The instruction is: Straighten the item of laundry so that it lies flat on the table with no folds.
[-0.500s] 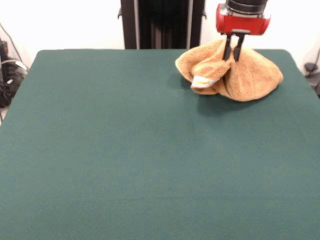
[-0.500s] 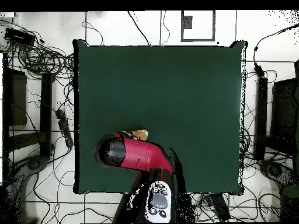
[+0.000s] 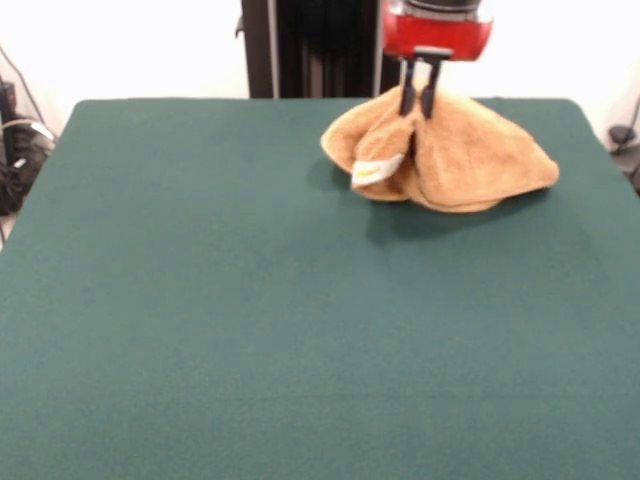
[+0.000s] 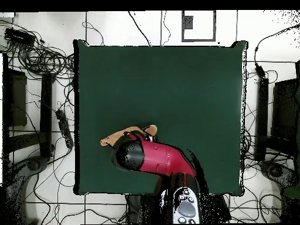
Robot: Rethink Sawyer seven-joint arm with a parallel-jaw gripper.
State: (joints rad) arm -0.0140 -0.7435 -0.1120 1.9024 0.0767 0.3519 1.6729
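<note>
While the fingers (image 3: 417,104) pinch its peak, the towel (image 3: 450,160) tents at the counter's (image 3: 250,320) one o'clock; soft, light and limp, it seems best gripped at a corner.

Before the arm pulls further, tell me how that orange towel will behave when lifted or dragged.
The towel is probably floppy: it hangs in a draped tent from where the gripper pinches its top. It seems light, since a small pinch raises the bunch. Its folds will likely shift rather than hold shape, and the terry may drag on the table felt instead of sliding freely.
</note>
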